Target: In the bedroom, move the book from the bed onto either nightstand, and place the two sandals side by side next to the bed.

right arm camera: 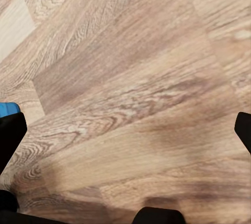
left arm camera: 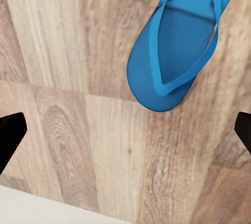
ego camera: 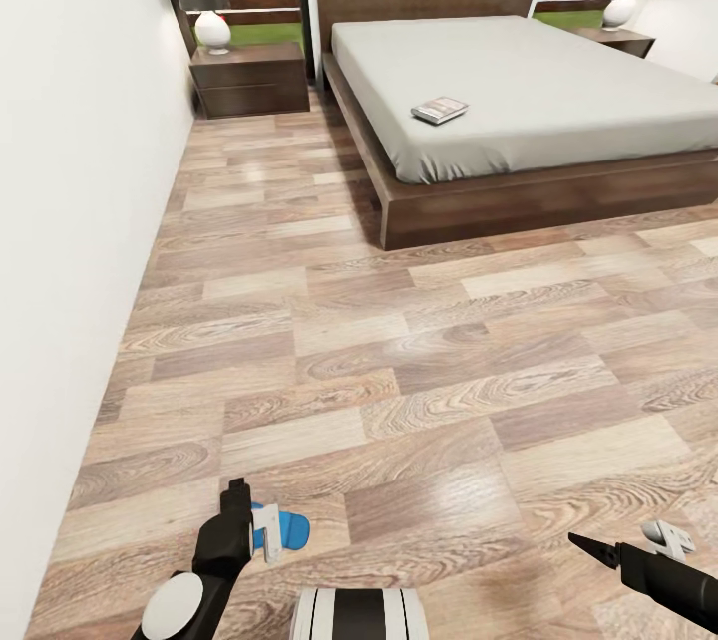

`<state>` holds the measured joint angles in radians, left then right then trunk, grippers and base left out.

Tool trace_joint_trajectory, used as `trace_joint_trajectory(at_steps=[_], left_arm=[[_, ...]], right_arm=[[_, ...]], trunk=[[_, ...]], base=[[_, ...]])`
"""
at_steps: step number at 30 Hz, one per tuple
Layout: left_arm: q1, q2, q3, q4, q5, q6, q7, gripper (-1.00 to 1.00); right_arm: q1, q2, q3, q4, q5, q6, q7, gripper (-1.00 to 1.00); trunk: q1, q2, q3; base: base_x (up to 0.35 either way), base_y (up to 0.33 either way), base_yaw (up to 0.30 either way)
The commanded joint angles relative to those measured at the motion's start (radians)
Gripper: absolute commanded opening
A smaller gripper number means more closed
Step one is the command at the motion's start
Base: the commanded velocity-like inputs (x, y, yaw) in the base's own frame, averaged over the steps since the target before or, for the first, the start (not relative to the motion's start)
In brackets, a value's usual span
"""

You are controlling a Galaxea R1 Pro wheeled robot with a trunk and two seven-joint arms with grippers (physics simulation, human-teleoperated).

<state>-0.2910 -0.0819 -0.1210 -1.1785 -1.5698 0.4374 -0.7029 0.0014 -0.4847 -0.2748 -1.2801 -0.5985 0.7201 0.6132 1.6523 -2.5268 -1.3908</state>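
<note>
Wide open light wood-plank floor [ego camera: 419, 341] runs from the white wall [ego camera: 80, 171] on the left up to the low dark-framed bed with its grey mattress [ego camera: 558, 92], whose near corner juts into the aisle, a dark two-drawer nightstand [ego camera: 249, 80] sitting by the headboard. The small thin book [ego camera: 440, 109] lies near the mattress's front edge, its cover lettering too small to read. Down low, the left gripper [left arm camera: 125, 130] hovers spread wide just beside a bright blue flip-flop sandal [left arm camera: 175, 41] flat on the planks, and the right gripper [right arm camera: 125, 130] hangs spread over bare floor.

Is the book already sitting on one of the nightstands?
No, the book lies on the bed's grey mattress, apart from the nightstand.
</note>
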Motion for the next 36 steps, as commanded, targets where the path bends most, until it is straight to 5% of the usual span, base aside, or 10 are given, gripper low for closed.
trace_joint_trajectory(at_steps=[1, 36], left_arm=[[0.000, 0.000, -0.002, 0.000, -0.005, 0.004, -0.006, 1.00], [0.000, -0.001, -0.006, -0.005, -0.007, 0.006, -0.010, 1.00]], right_arm=[[0.000, 0.000, -0.001, -0.001, -0.004, 0.007, 0.000, 1.00], [0.000, 0.000, -0.001, -0.001, -0.004, 0.006, 0.000, 1.00]], trunk=[[0.000, 0.000, -0.001], [0.000, 0.000, -0.001]], base=[[0.000, 0.000, 0.000], [0.000, 0.000, 0.000]])
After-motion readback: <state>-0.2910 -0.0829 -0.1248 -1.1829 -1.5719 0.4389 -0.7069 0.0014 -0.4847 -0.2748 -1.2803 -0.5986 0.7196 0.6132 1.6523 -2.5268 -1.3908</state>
